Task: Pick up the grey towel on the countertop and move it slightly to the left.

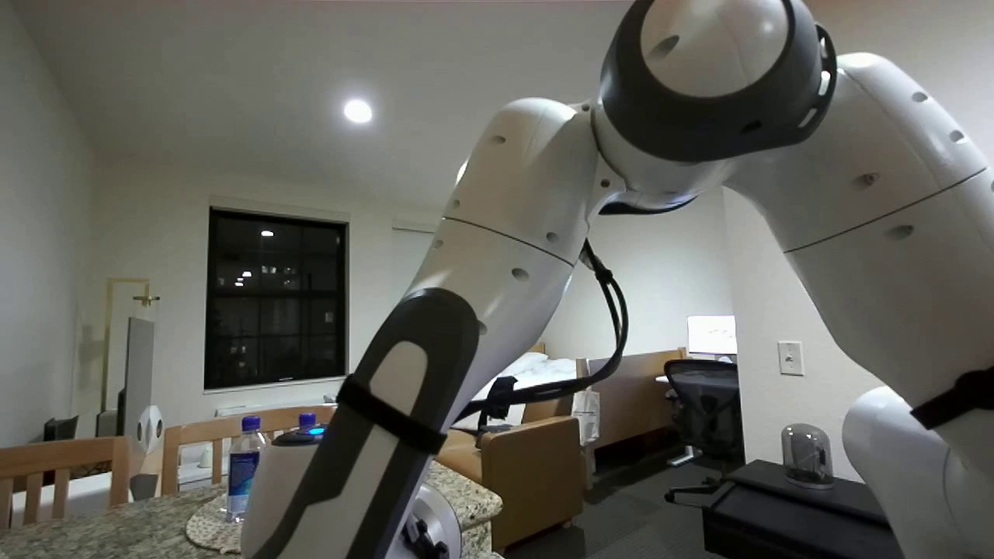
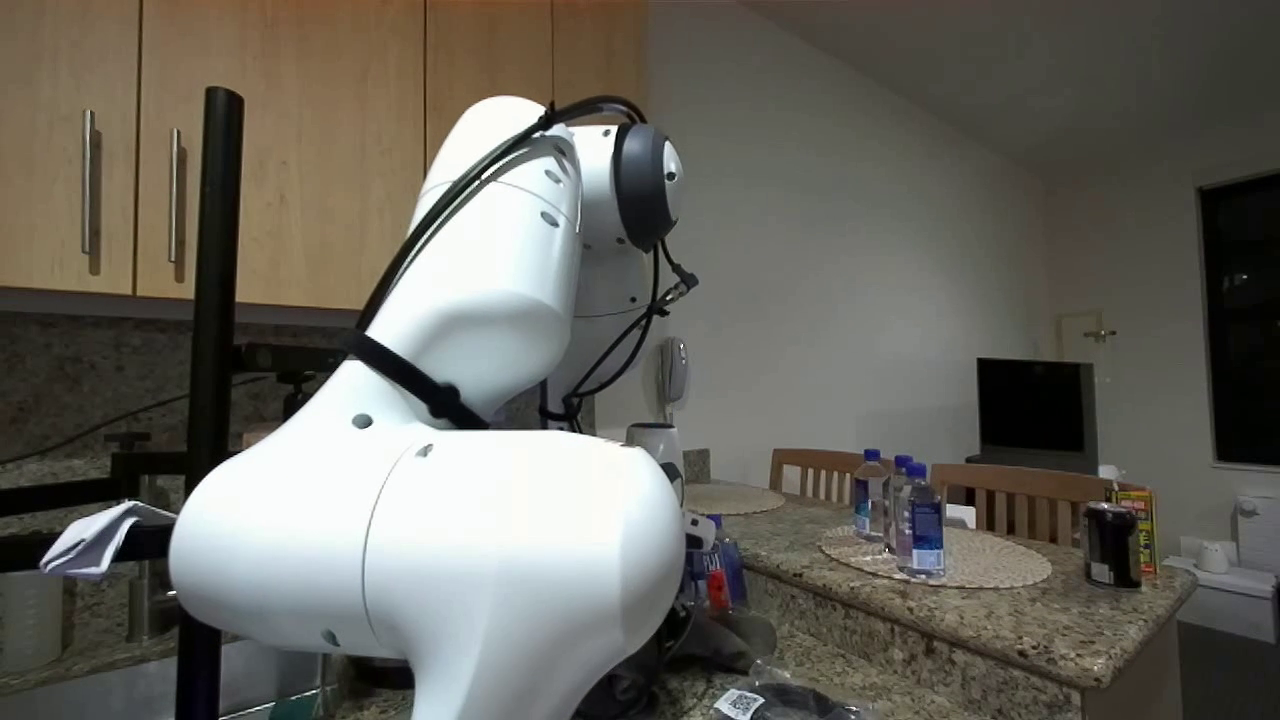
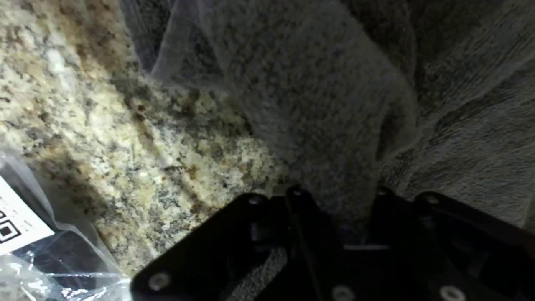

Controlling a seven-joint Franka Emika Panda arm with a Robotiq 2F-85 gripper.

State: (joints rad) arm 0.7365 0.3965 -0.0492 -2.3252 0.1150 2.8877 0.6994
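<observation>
The grey towel (image 3: pixel 309 83) lies bunched on the speckled stone countertop (image 3: pixel 104 125) in the wrist view. A fold of it narrows in between the fingers of my gripper (image 3: pixel 339 196), which is opening. More towel spreads to the right, in shadow. In an exterior view part of the towel (image 2: pixel 735 635) shows on the lower countertop (image 2: pixel 850 680), beside the arm. The gripper is mostly hidden behind the arm there. In an exterior view the gripper and towel are out of sight, and only the raised countertop (image 1: pixel 140 520) shows.
A clear plastic bag with a QR label (image 3: pixel 21 221) lies left of the gripper; it also shows in an exterior view (image 2: pixel 790 700). Water bottles (image 2: pixel 925 525) stand on a round mat (image 2: pixel 1000 560) on the raised counter, near a black can (image 2: pixel 1112 545). Another bottle (image 2: pixel 730 570) stands by the arm.
</observation>
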